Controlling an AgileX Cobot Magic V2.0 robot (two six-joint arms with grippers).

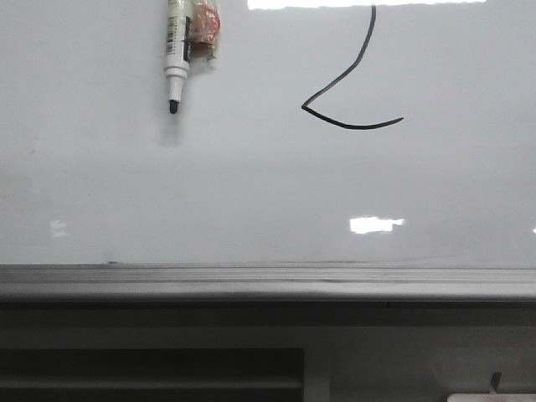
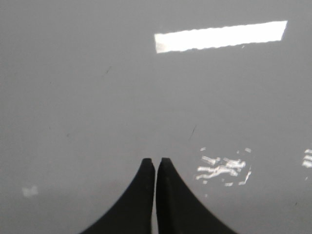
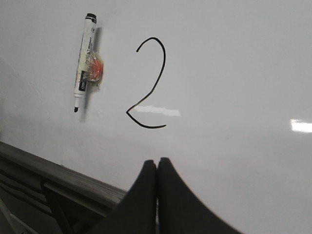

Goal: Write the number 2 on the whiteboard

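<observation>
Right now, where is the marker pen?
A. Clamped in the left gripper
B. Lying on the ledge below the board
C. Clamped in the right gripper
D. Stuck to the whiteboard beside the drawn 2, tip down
D: the marker pen sits against the whiteboard beside the number 2, while the right gripper and left gripper are closed with nothing between them.

Marker pen [image 1: 177, 54] left of number 2 [image 1: 352, 88] on whiteboard [image 1: 251, 193].

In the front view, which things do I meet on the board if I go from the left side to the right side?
Marker pen with its tip pointing down, then the orange-red blob stuck beside it, then the number 2, all on the whiteboard.
</observation>
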